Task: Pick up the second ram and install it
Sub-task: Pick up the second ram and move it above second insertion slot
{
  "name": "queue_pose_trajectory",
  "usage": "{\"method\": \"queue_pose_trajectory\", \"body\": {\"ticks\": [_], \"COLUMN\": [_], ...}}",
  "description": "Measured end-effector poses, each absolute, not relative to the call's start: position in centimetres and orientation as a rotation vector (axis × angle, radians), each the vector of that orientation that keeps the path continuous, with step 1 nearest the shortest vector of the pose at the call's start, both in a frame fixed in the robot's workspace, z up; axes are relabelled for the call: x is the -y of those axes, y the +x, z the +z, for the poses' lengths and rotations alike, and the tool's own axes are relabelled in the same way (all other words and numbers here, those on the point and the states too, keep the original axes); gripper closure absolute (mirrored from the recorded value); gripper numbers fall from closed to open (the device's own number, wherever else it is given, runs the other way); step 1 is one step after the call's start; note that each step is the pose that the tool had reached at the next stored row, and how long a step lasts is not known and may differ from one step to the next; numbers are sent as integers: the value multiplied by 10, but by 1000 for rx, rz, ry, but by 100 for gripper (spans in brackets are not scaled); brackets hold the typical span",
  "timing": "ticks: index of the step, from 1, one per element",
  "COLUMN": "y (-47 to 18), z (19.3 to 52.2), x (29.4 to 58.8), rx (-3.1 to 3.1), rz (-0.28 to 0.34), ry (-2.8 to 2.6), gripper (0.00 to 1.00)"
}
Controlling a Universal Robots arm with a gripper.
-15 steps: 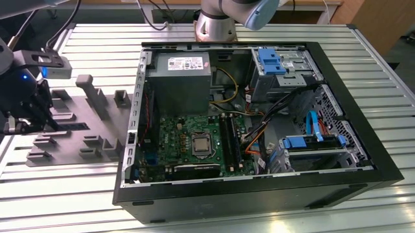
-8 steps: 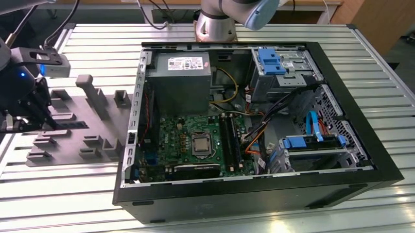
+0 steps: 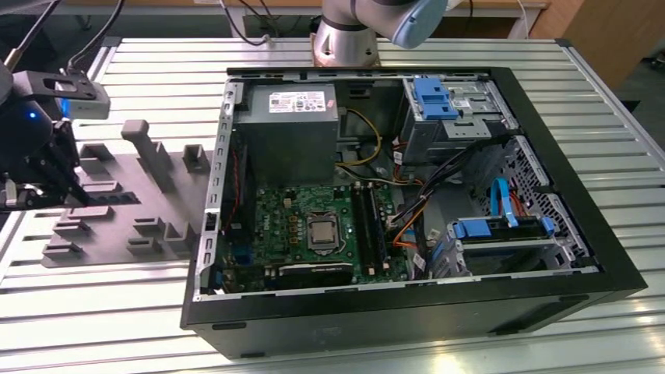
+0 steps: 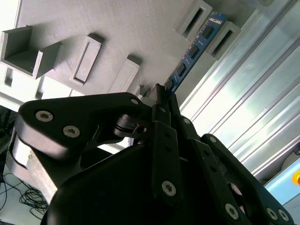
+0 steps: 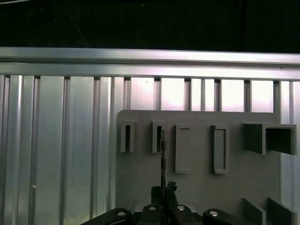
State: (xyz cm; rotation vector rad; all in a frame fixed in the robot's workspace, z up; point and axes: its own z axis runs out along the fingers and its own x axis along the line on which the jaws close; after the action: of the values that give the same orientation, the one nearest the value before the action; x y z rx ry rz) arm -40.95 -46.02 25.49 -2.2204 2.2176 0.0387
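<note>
Second ram [image 4: 193,50], blue stick, black chips, edge-up, apparently between holder blocks [image 4: 193,18]

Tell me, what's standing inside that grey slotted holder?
A blue memory stick stands on edge in the grey holder; where its lower edge seats is hidden from view.

Matt grey plastic tray [image 3: 117,173]; ribbed shiny metal table [image 3: 156,58]

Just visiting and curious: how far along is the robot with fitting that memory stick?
Early on. The gripper is shut on the second ram at the grey holder tray. Carrying it to the open computer case and seating it in the motherboard are not yet done.
</note>
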Motion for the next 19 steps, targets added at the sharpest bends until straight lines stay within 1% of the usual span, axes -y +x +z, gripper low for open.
{"method": "queue_pose_trajectory", "body": {"ticks": [19], "y": [-409], "z": [270], "x": [460], "rx": [-2217], "rz": [39], "ry": [-2220], "gripper": [86]}}
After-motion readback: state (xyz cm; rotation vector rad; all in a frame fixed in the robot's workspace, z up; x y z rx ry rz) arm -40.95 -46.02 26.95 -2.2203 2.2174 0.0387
